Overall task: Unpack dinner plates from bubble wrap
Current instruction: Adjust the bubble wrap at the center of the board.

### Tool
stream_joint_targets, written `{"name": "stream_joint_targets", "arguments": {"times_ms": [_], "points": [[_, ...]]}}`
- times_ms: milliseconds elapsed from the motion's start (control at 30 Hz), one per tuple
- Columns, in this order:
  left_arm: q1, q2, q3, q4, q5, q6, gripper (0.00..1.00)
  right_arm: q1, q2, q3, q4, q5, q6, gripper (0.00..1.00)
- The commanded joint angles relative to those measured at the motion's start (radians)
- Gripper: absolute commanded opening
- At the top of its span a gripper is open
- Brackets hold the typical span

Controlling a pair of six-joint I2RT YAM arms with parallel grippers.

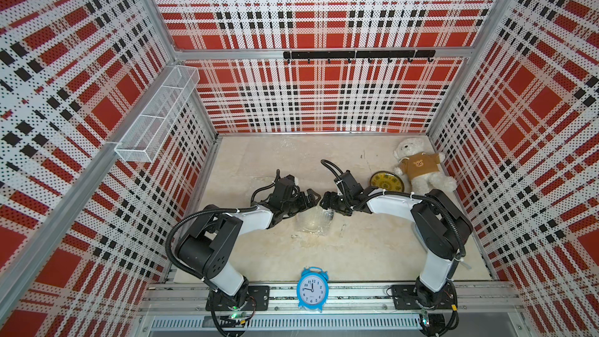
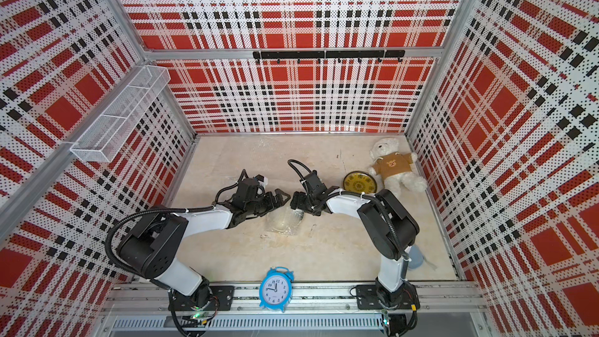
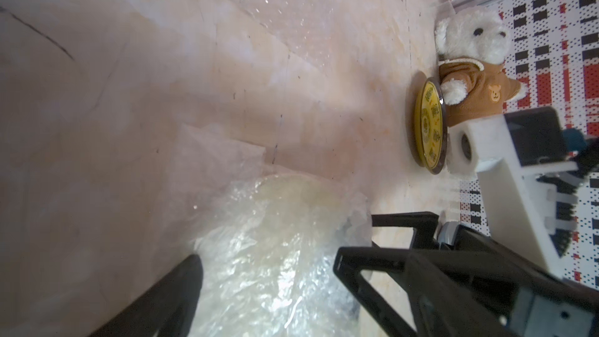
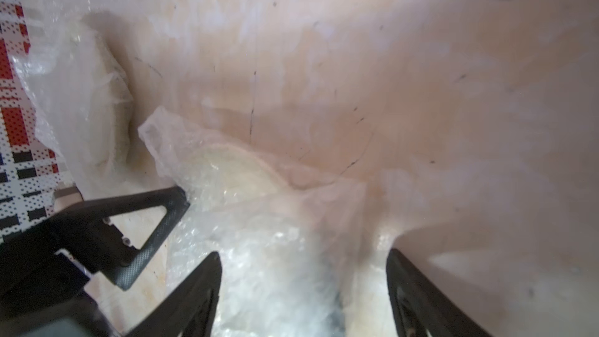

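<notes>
Left gripper (image 1: 312, 196): I see its fingers wide apart.
Right gripper (image 1: 325, 203): fingers apart, at the bubble wrap (image 1: 314, 219).
Yellow plate (image 1: 386, 183): bare, two o'clock from there.

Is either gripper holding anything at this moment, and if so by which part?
Nothing is held. The left gripper and right gripper both stand open at the bubble wrap bundle, and neither clamps it.

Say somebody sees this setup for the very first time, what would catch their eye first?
The loud red, black and white plaid walls on all sides hit first. In the middle the left gripper and right gripper nearly meet, jaws open, over a crinkly bubble wrap bundle. Next come the blue alarm clock at the near edge and the white teddy bear by the yellow plate in the far right corner.
</notes>
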Motion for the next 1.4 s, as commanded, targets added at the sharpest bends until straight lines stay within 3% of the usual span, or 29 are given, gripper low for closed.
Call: {"name": "stream_joint_targets", "arguments": {"times_ms": [0, 300, 467, 567, 667, 933, 1133, 1367], "points": [[-0.024, 0.029, -0.023, 0.116, -0.08, -0.067, 0.99, -0.047, -0.018, -0.034, 0.034, -0.002, 0.019, 0.83], [-0.087, 0.089, -0.03, 0.292, -0.228, -0.2, 0.99, -0.104, -0.168, 0.027, -0.254, 0.133, -0.173, 0.84], [-0.07, 0.011, 0.0, 0.238, -0.218, -0.182, 0.99, -0.092, -0.222, 0.033, -0.32, 0.145, -0.216, 0.84], [-0.02, -0.066, 0.02, 0.15, -0.163, -0.138, 0.99, -0.037, -0.231, 0.064, -0.374, 0.174, -0.242, 0.85], [0.043, -0.151, 0.059, -0.046, -0.123, -0.052, 0.99, 0.067, -0.221, 0.118, -0.443, 0.266, -0.241, 0.86], [0.28, -0.277, 0.059, -0.336, 0.035, 0.086, 0.99, 0.307, -0.07, 0.305, -0.634, 0.445, -0.103, 0.86], [0.388, -0.305, 0.014, -0.374, 0.124, 0.097, 1.0, 0.421, 0.112, 0.515, -0.785, 0.529, -0.037, 0.92], [0.434, -0.322, -0.005, -0.377, 0.169, 0.101, 0.99, 0.427, 0.175, 0.497, -0.762, 0.476, 0.002, 0.92]]}}
